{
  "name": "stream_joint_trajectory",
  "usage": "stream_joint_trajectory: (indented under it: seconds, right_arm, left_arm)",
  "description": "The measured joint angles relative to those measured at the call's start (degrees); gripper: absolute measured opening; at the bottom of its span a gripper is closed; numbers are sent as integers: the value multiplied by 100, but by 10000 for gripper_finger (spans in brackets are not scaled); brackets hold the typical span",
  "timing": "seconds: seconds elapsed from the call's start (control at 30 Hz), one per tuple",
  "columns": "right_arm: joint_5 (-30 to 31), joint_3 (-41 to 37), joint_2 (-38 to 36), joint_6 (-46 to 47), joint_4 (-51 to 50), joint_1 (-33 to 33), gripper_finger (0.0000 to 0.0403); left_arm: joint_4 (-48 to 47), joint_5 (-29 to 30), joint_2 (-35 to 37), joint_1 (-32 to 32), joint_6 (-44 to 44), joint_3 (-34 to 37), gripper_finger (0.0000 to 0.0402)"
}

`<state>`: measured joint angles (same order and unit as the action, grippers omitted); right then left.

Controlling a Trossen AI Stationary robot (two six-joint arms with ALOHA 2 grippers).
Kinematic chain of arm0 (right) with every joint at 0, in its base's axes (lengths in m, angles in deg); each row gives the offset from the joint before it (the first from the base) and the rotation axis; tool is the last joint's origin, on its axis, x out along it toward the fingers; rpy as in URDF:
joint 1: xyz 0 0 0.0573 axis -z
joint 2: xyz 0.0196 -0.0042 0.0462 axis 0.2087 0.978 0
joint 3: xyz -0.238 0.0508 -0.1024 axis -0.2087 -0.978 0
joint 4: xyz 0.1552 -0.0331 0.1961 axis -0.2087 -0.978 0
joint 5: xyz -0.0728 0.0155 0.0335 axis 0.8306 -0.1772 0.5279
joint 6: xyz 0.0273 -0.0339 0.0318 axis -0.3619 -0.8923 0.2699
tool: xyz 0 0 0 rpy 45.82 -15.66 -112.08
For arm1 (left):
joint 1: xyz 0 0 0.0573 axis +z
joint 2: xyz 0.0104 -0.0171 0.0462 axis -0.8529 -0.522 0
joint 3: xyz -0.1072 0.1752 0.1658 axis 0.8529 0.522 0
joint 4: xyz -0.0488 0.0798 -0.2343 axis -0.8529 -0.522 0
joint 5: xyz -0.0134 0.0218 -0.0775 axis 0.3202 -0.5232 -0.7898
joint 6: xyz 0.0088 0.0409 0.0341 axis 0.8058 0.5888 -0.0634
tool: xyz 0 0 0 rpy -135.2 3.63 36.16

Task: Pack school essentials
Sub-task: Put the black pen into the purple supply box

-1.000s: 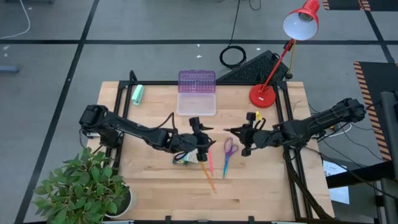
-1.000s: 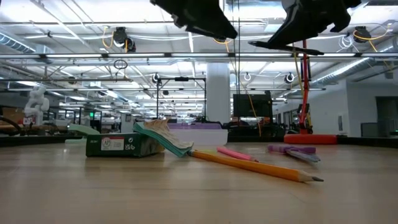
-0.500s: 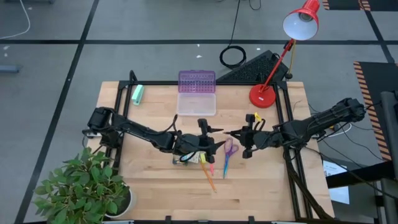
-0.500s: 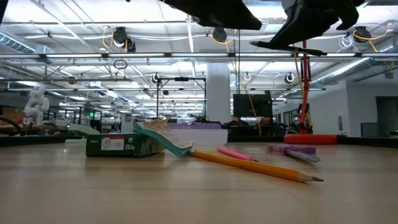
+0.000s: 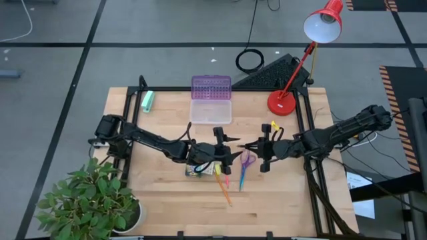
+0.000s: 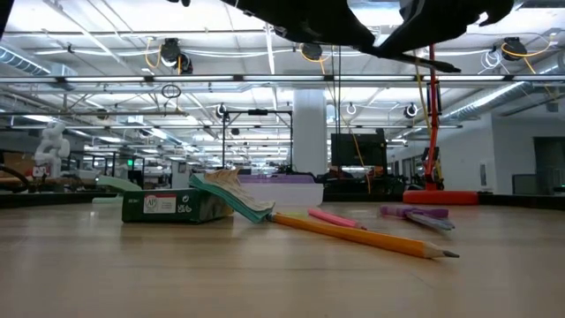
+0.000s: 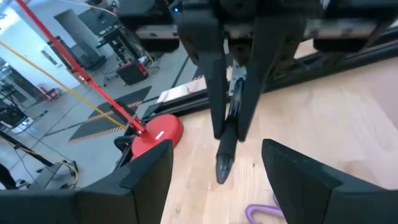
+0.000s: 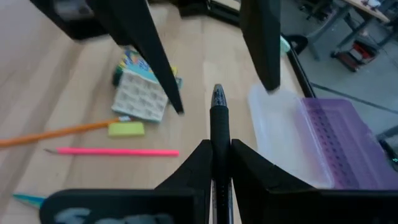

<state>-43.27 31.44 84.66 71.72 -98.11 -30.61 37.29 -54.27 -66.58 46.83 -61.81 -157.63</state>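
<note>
My right gripper [image 5: 259, 148] hangs above the table's middle, shut on a black pen [image 8: 217, 112] that points at my left gripper [image 5: 233, 149]. The left gripper faces it, open, its fingers [image 7: 149, 180] standing either side of the pen's tip [image 7: 222, 168] without touching it. On the table below lie the yellow-green crayon box [image 5: 197, 170], a pink pencil [image 8: 112, 151], an orange pencil [image 6: 362, 236], the purple-handled scissors [image 5: 245, 162] and a small yellow piece [image 8: 126, 129]. My right gripper pinches the black pen's barrel [image 8: 217, 146] between its two fingers. The pen lies along the fingers and sticks out past their ends toward the table's left. It is held about level, lifted clear of the table.
A clear box with a purple lid [image 5: 211, 100] lies open at the far middle, and a mint-green stapler [image 5: 147, 101] lies at the far left. A red desk lamp [image 5: 283, 100] stands at the far right. A potted plant [image 5: 87, 200] overlaps the near left corner.
My left gripper has moved toward the table's right edge and turned to face the right gripper. My right gripper has brought the pen a little closer, so the pen's tip now stands at the left gripper's open fingers. Nothing on the table has moved.
</note>
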Motion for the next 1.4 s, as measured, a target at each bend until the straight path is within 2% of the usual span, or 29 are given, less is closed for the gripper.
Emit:
stream_joint_trajectory:
  seconds: [0.23, 0.67, 1.4]
  right_arm:
    - [-2, 0, 0, -13, 179, 2, 35]
    - [-2, 0, 0, -101, 217, 2, 35]
    - [-28, -2, 0, -166, 195, 2, 35]
  left_arm:
    - [-24, -131, 2, 22, -29, 0, 239]
    - [-149, -289, 2, 33, -138, 0, 134]
    - [-231, -737, 2, 172, -425, 0, 40]
